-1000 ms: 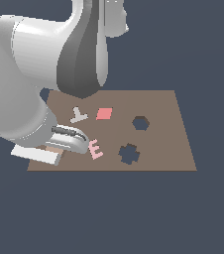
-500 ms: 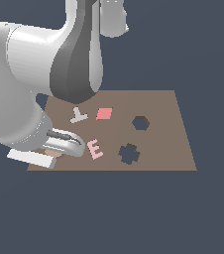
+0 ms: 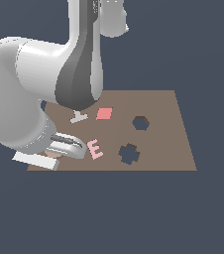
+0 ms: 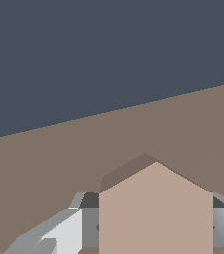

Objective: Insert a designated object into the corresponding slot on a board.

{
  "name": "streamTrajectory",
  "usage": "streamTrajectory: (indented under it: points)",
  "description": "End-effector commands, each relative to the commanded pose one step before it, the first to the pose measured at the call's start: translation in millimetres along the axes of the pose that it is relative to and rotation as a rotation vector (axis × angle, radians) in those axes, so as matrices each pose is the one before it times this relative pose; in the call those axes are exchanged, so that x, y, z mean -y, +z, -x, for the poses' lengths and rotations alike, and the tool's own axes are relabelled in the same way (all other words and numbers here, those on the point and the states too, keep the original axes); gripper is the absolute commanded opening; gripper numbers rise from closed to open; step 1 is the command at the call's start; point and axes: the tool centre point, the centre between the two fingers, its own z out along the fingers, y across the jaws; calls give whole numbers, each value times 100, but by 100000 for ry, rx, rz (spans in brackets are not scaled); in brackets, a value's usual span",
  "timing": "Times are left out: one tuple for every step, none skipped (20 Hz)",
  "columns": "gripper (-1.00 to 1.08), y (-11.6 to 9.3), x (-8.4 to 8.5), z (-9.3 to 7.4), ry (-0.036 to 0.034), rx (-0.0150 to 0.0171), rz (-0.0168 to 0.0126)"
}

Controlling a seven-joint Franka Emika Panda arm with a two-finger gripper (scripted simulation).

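Note:
The tan hexagonal block (image 4: 156, 208) fills the gap between my gripper's (image 4: 156, 225) two fingers (image 4: 89, 218), whose pads lie against its flat sides. In the exterior view the gripper (image 3: 59, 151) sits low over the brown board's (image 3: 173, 149) near corner on that view's left, and my hand hides nearly all of the block. The hexagon slot (image 3: 140, 122) lies open on the board toward that view's right, well away from the gripper.
A cross-shaped hole (image 3: 129, 154) lies just in front of the slot. A pink "E" (image 3: 95, 148) rests right beside my hand. A red square tile (image 3: 104, 113) and a grey Y-shaped piece (image 3: 78, 117) lie farther back.
The arm's upper links have shifted a little. The hand has stayed low at the board's near corner on the exterior view's left.

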Motion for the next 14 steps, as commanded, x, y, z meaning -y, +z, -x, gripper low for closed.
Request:
streamTrajectory:
  points:
    - [-100,66,24,-23,-27,-60,-12]
    - [-100,0,0,0,0,0,0]
    - [-100,0,0,0,0,0,0]
    - [-100,0,0,0,0,0,0]
    - [-100,0,0,0,0,0,0]
    - [-100,0,0,0,0,0,0]
    - [-100,0,0,0,0,0,0]
    - [-100,0,0,0,0,0,0]
    - [-100,-69,-45,-14,57,-78,-13]
    - [-100,-3,0,0,0,0,0]
    - [-100,-1,24,10,0,0,0]
    - [-100,1,22,32,69,4,0]
    - [-100,-2,50,53,98,1,0]
    - [-100,-4,70,74,138,1,0]
